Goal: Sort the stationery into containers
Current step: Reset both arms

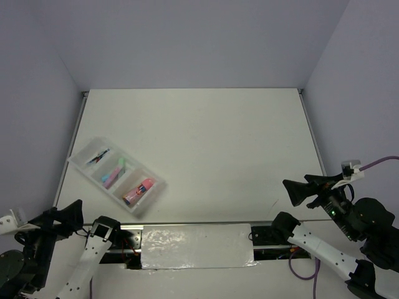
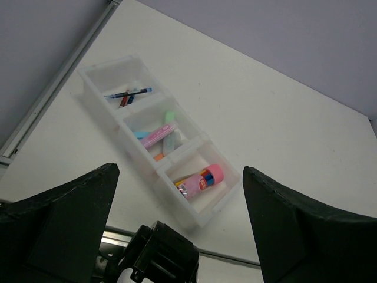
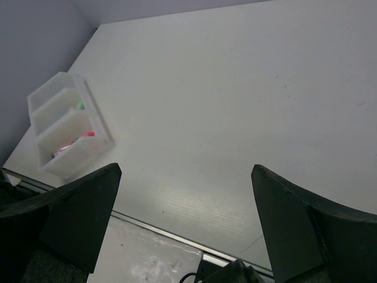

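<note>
While both hands hang open and grasp nothing, the left hand (image 2: 179, 170) and the right hand (image 3: 185, 168), the clear tray (image 1: 76, 161) lies at the left of the counter (image 1: 206, 143). Its long axis slants from far left to near right. The far compartment holds three thin pens (image 2: 126, 95), two blue and one red. The middle one holds four highlighters (image 2: 159, 137), and the near one holds one pink tube (image 2: 202, 181). They lie at various angles in the tray
</note>
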Tool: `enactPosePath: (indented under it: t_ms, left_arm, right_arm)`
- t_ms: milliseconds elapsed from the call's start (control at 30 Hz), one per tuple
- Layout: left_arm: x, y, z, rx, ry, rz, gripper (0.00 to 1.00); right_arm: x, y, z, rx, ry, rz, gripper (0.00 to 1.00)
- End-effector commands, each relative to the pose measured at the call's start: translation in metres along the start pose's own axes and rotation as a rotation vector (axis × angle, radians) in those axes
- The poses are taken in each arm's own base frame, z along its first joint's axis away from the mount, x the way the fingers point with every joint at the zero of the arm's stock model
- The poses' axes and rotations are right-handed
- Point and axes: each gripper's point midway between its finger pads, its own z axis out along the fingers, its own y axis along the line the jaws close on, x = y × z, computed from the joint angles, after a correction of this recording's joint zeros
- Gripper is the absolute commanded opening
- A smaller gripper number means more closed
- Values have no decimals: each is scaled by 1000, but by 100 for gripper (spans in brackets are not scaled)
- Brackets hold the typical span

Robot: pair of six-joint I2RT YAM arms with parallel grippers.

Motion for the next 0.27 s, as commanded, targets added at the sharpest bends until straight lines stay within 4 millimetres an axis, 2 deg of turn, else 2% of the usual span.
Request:
enactPosePath:
  t_ms: [0,233]
  left_arm:
    - [-8,-1,-1,5,-25,-18,99]
    - [-11,-9,7,16,-14,-6,99]
  right_arm:
    - [-3,5,8,2,-3,13,100]
    - [0,8,17,23,22,11,100]
